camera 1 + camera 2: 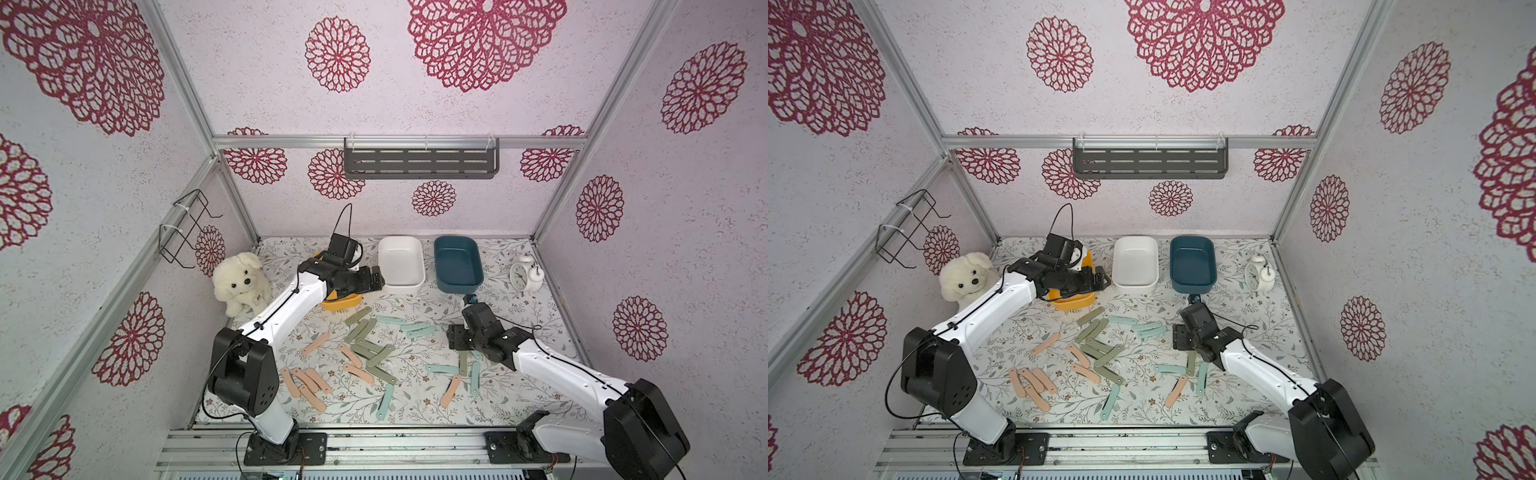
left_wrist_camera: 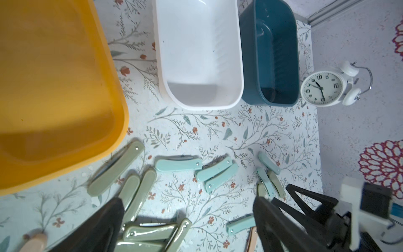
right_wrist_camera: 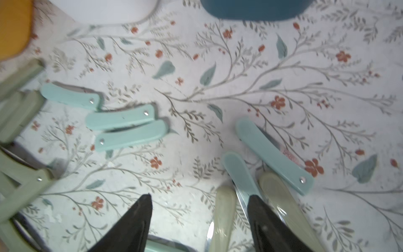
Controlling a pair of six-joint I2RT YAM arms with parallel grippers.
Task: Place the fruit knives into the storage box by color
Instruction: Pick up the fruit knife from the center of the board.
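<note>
Fingers of the right arm (image 3: 135, 222) stand parted, grasping nothing, one tip over a mint-teal folding fruit knife (image 3: 238, 172) lying mid-surface; left fingers (image 2: 102, 227) hang spread wide, empty. Knives look light, stiff, glossy, likely slippery: pinch across the narrow handle at mid-length. Empty white plastic box (image 1: 401, 266) and dark-blue plastic box (image 1: 457, 266) sit at the far edge.

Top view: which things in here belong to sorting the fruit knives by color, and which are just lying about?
Belongs to the job: peach-pink fruit knives, mint-teal fruit knives, sage-green fruit knives, yellow box, white box, dark blue box.
Just lying about: plush dog, alarm clock, grey wall shelf, wire rack.
</note>
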